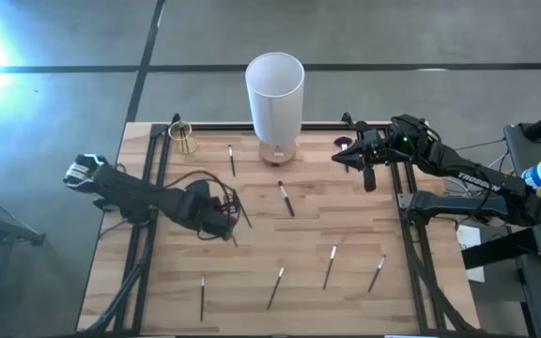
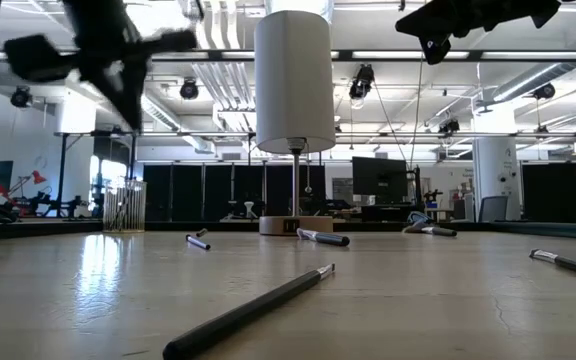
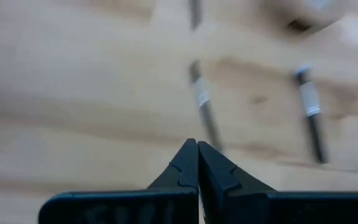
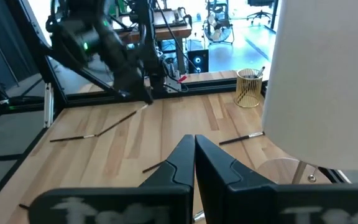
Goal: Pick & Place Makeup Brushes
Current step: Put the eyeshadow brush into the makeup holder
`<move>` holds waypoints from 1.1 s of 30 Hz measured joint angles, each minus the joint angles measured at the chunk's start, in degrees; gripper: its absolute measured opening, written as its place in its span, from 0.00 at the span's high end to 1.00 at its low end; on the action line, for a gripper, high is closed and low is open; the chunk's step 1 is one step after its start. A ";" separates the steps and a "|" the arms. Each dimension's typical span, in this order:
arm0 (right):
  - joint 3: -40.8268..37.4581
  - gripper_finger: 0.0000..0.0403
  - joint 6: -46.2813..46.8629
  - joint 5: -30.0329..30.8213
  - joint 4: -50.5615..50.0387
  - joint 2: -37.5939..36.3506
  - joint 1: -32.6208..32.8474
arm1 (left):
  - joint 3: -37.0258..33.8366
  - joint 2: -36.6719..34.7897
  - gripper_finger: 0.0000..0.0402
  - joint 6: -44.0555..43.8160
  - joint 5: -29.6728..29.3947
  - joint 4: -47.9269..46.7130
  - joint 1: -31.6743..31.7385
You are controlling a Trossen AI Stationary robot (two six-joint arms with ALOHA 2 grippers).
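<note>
Several makeup brushes lie flat on the wooden table: one near the lamp, one mid-table, and several along the near side. My left gripper hangs raised over the table's left middle, shut and empty. My right gripper is shut and empty, raised over the far right part of the table. A small gold wire cup stands at the far left edge. My left gripper holds nothing between its shut fingertips. A thin brush lies on the table beneath the fingertips. From the right wrist view it lies flat on the table, below the gripper.
A tall white lamp on a round wooden base stands at the far middle. Black frame rails run along the left and right edges. There is bare wood between the mid-table brush and the near row.
</note>
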 joint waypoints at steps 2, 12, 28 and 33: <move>0.00 0.98 0.00 0.45 0.36 0.03 0.04 | 3.11 -0.04 1.00 3.91 -4.29 -2.20 0.94; 0.02 0.98 0.92 4.91 8.10 0.02 0.00 | 9.97 -7.00 1.00 34.94 -25.05 -5.20 14.74; 0.02 0.98 -0.21 14.46 16.54 0.14 0.00 | -12.06 -16.57 1.00 100.17 -22.90 51.17 60.66; 0.02 0.98 -0.11 15.90 17.28 0.13 0.05 | -17.15 -13.74 1.00 105.69 -22.54 59.19 66.42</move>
